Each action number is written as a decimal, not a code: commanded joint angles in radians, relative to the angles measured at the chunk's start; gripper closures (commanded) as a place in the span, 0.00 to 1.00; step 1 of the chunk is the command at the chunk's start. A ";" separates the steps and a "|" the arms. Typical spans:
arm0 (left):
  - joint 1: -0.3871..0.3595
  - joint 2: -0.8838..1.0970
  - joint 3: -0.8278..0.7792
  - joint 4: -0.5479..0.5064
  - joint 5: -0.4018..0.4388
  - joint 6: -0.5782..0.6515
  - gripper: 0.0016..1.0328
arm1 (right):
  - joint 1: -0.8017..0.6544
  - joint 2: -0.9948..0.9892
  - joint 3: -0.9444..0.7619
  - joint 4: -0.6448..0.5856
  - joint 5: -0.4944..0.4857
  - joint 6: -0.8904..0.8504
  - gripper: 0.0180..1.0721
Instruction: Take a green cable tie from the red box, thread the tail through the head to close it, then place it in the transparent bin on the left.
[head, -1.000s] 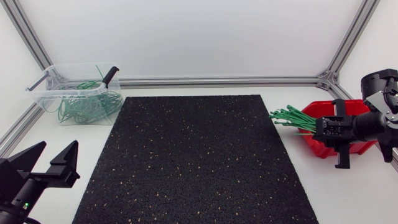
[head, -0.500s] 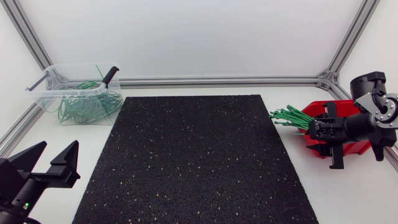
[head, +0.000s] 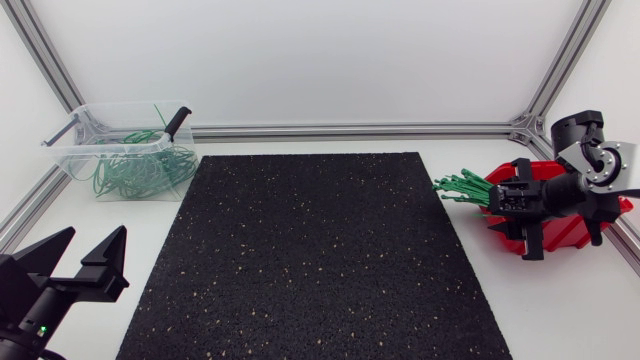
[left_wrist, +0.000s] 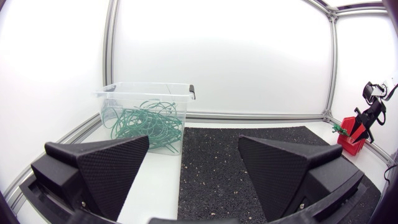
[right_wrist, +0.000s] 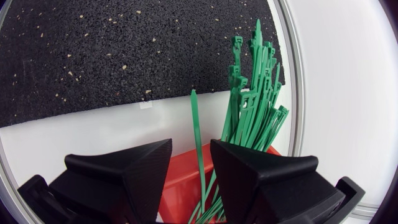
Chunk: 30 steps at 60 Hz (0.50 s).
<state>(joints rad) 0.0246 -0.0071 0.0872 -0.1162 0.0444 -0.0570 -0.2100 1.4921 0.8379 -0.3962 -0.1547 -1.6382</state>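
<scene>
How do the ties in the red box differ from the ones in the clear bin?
The red-box ties are straight and bundled; the bin ties are looped and tangled. The red-box ties jut past the red box rim toward the mat; the bin ties mostly lie inside the transparent bin. Both are green.

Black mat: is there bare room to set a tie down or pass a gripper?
The whole black mat is bare, as is the white table strip between it and the transparent bin. Crowded: green cable ties fan from the red box toward the mat's edge, right gripper over them.
</scene>
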 joint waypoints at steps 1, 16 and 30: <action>-0.006 -0.005 -0.032 -0.066 0.009 -0.018 0.03 | 0.006 0.025 0.013 0.016 0.004 0.006 0.61; -0.006 -0.005 -0.032 -0.066 0.009 -0.018 0.03 | 0.001 0.028 0.015 0.022 0.004 0.001 0.91; -0.006 -0.005 -0.032 -0.066 0.009 -0.018 0.03 | -0.002 0.011 0.020 0.022 0.006 0.001 0.95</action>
<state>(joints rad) 0.0246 -0.0071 0.0872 -0.1162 0.0444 -0.0570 -0.2104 1.5002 0.8379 -0.3809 -0.1524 -1.6344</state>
